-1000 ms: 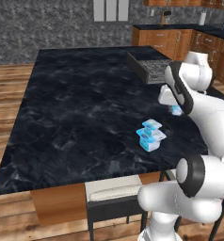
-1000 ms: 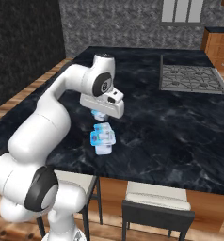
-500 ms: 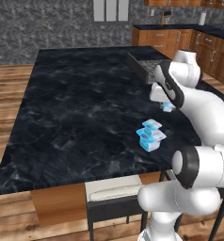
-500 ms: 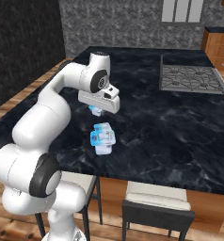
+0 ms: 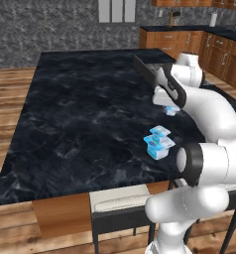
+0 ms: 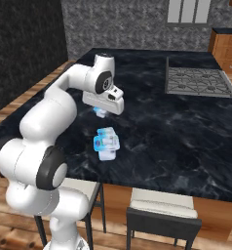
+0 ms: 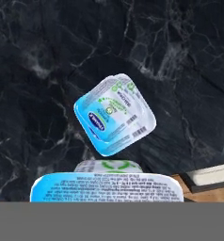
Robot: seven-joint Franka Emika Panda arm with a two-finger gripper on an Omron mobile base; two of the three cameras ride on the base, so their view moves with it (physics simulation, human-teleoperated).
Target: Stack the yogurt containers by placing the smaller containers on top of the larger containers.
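Note:
My gripper (image 5: 168, 104) (image 6: 103, 108) hangs above the black counter (image 5: 80, 109), shut on a smaller container (image 5: 172, 111) (image 6: 100, 113), a small white cup with a light-blue lid. That cup's printed side (image 7: 107, 187) fills the bottom of the hand view and hides the fingertips. Nearer the counter's front edge stands the larger container (image 5: 159, 148) (image 6: 107, 150), a wide white tub, with another smaller container (image 5: 159, 132) (image 6: 106, 135) on top of it. A blue-lidded container (image 7: 115, 114) shows from above in the hand view; I cannot tell whether it is the tub or a cup.
A cooktop (image 6: 198, 82) is set into the counter at the far side, seen as a dark slab (image 5: 147, 69) beside the arm. Stools (image 6: 162, 210) (image 5: 120, 201) stand under the near edge. Wooden cabinets (image 5: 224, 54) line the back right.
The gripper has carried the held small cup a little to the left in the left base view. The stack has not moved.

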